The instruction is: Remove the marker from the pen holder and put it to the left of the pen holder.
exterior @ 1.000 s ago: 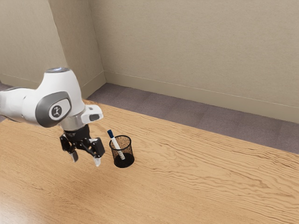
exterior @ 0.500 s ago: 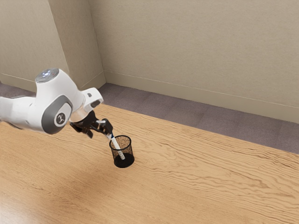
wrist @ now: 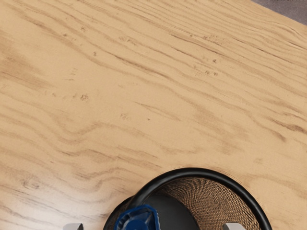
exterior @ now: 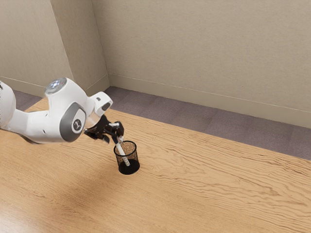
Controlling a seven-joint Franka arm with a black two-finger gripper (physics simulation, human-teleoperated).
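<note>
The wide, light wooden counter point(exterior: 218, 189) carries everything here. Over it, from the exterior view's left, reaches the white arm with dark grey trim point(exterior: 47, 125), its hand tilted above the round black wire-mesh pen holder point(exterior: 135, 159). Inside that stands the slim white marker point(exterior: 122, 151), leaning, its foot low in the holder and its dark blue cap point(wrist: 138, 219) up by the rim. The black fingers with pale tips point(wrist: 234, 226) are apart, the cap lying between them, neither side pressed on it.

The holder is light-looking and could tip or slide if the hand comes down against its rim, or if the marker is drawn out aslant and catches on the mesh. Closing on so little of the cap could let it slip or pivot; off-centre closing could shove the marker along the rim.

The counter's far edge lies well apart from the holder, and bare wood surrounds it, so there seems ample room to lift clear and lay the marker down. The nearest obstacle is the rim itself.
</note>
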